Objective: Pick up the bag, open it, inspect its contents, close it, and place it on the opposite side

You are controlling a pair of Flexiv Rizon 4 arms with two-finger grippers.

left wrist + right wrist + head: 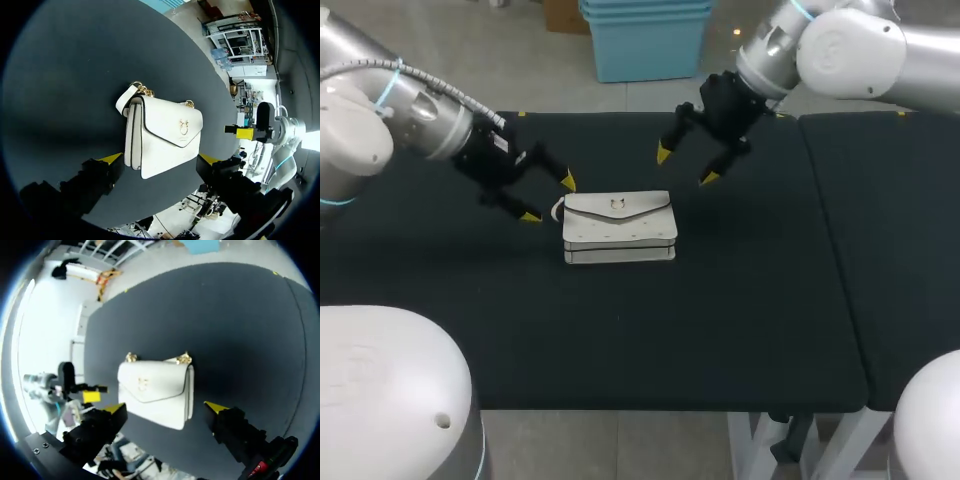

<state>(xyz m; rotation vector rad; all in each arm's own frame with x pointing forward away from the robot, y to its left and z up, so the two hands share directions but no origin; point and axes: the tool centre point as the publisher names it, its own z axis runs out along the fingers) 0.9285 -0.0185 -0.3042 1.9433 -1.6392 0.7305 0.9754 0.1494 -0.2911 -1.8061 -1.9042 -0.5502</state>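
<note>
A white flap bag (618, 228) with a gold clasp and chain lies flat on the black table (620, 330), its flap closed. My left gripper (548, 198) hovers open just left of the bag, at its strap end, touching nothing. My right gripper (686, 166) hangs open above and behind the bag's right end. In the left wrist view the bag (162, 134) lies ahead of the open gripper (161, 159), and my right arm's yellow tip (244, 133) shows beyond it. In the right wrist view the bag (156, 388) lies ahead of the open gripper (168, 407).
A second black table section (890, 250) adjoins on the right across a narrow seam. Bare table surface stretches left, right and in front of the bag.
</note>
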